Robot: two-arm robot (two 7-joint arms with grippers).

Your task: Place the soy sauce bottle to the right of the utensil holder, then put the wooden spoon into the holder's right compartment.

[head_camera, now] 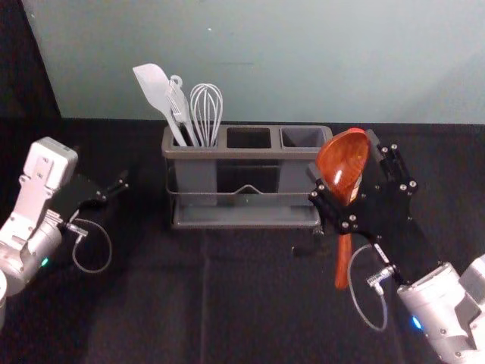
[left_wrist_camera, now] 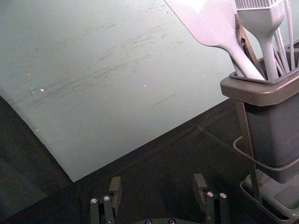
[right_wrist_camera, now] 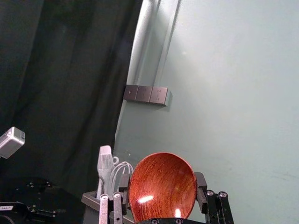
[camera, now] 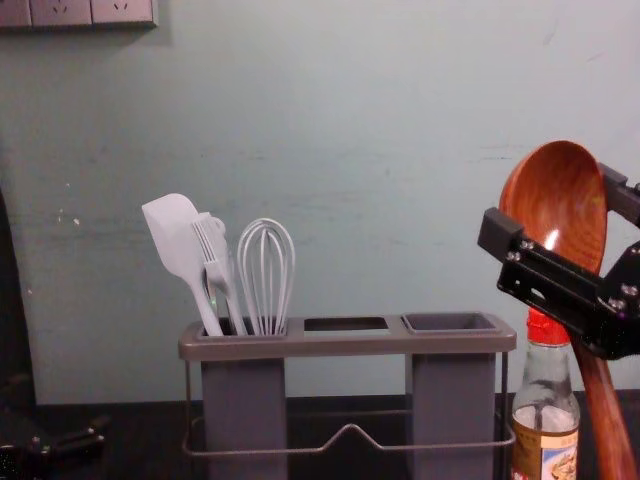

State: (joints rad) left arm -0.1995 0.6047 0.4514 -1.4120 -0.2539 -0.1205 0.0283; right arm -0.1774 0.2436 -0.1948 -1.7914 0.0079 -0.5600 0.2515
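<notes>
Wooden spoon, bowl up, in right pincer aslant beside holder.

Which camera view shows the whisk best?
The chest view: there the whisk, seen from the side, has its wire loops plain against the wall. The head view shows it from higher up, the right wrist view partly behind the right gripper, the left wrist view as a few cut-off wires.

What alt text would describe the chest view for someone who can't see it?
The robot's right tool grips a wooden spoon, bowl up. A red-capped bottle stands right of the utensil holder, whose left compartment holds a spatula and whisk.
</notes>
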